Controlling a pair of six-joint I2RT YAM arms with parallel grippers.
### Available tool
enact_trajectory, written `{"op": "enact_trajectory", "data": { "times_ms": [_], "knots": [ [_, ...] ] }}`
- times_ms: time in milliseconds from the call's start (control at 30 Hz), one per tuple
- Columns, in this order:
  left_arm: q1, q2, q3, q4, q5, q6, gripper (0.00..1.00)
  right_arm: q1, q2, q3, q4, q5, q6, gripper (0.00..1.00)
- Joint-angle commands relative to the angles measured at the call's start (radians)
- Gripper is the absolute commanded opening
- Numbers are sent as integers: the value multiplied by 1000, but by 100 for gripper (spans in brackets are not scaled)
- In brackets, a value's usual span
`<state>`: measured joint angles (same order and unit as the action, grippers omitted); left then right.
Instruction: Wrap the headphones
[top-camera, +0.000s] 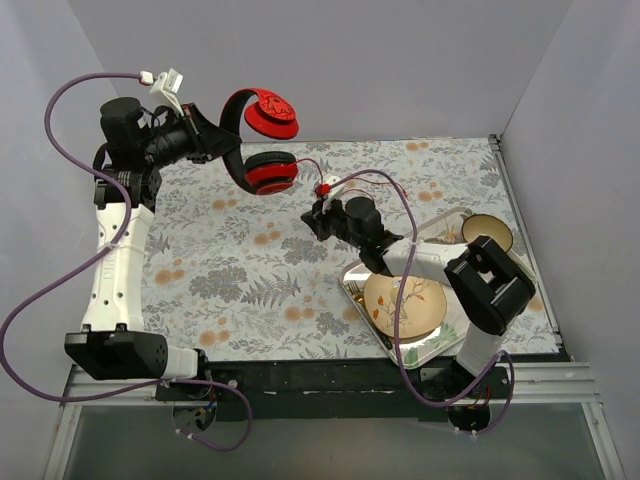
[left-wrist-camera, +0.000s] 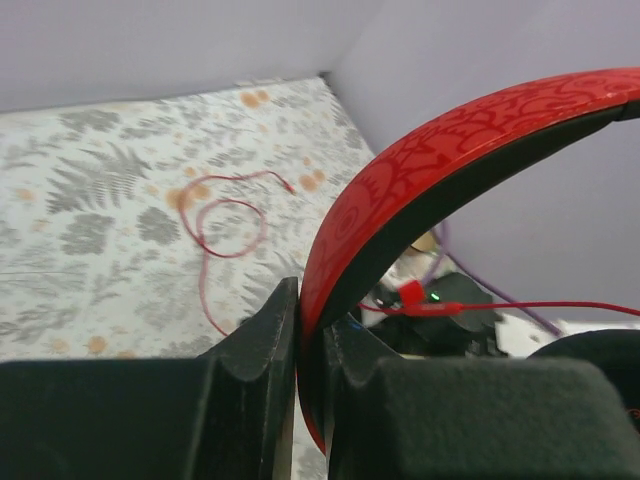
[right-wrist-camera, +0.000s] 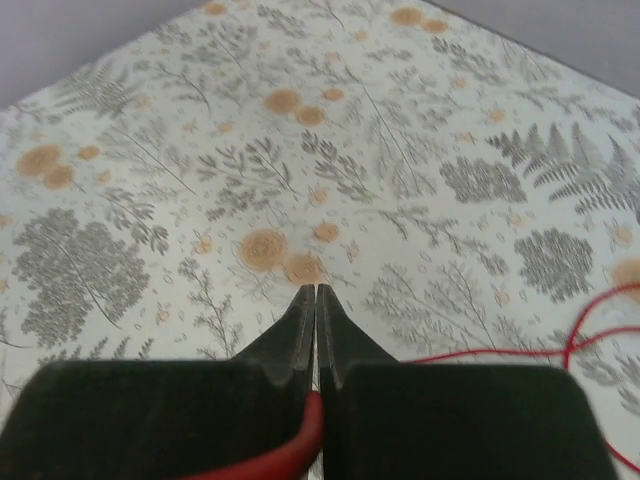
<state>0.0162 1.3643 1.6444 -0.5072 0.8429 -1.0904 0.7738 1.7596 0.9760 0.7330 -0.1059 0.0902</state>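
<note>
The red headphones (top-camera: 268, 170) hang in the air at the back of the table, one earcup (top-camera: 272, 113) above the other. My left gripper (top-camera: 213, 140) is shut on their red patterned headband (left-wrist-camera: 420, 170), which is pinched between the jaws (left-wrist-camera: 300, 300). The thin red cable (top-camera: 311, 166) runs from the lower earcup to my right gripper (top-camera: 316, 215), which is shut on it well above the cloth; the cable (right-wrist-camera: 300, 450) passes between the closed jaws (right-wrist-camera: 316, 292). More cable lies in loose loops on the cloth (left-wrist-camera: 225, 215). A red inline piece (left-wrist-camera: 425, 300) hangs on the taut stretch.
A silver tray (top-camera: 352, 285) with a tan plate (top-camera: 405, 305) sits at the front right under my right arm. A tan mug (top-camera: 487, 232) stands behind it. Grey walls (top-camera: 400, 60) close the back and sides. Purple robot cables (top-camera: 385, 180) loop near both arms.
</note>
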Motion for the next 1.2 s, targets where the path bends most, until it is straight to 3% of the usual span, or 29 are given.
{"op": "enact_trajectory", "data": {
  "times_ms": [0, 100, 267, 533, 700, 833, 967, 1033, 1167],
  "knots": [
    [13, -25, -35, 47, -267, 158, 0, 1, -118, -39, -171, 187, -70, 1],
    [11, -27, -105, 100, -486, 279, 0, 1, -225, -31, -302, 357, -176, 1],
    [-2, 15, -192, 138, -649, 472, 0, 1, -369, 91, -588, 613, -338, 1],
    [-274, 71, -302, 136, -954, 725, 0, 1, -402, 392, -819, 557, -501, 1],
    [-403, 53, -356, 122, -956, 814, 0, 1, -295, 565, -849, 558, -560, 1],
    [-517, 58, -356, 79, -960, 840, 0, 1, -163, 794, -937, 552, -557, 1],
    [-564, 29, -354, 32, -849, 819, 0, -7, -13, 933, -998, 603, -549, 1],
    [-565, 13, -328, -26, -707, 790, 0, -19, 26, 975, -1036, 600, -529, 1],
    [-567, -31, -301, -83, -509, 752, 0, -85, 87, 1035, -1089, 469, -391, 1]
  ]
}}
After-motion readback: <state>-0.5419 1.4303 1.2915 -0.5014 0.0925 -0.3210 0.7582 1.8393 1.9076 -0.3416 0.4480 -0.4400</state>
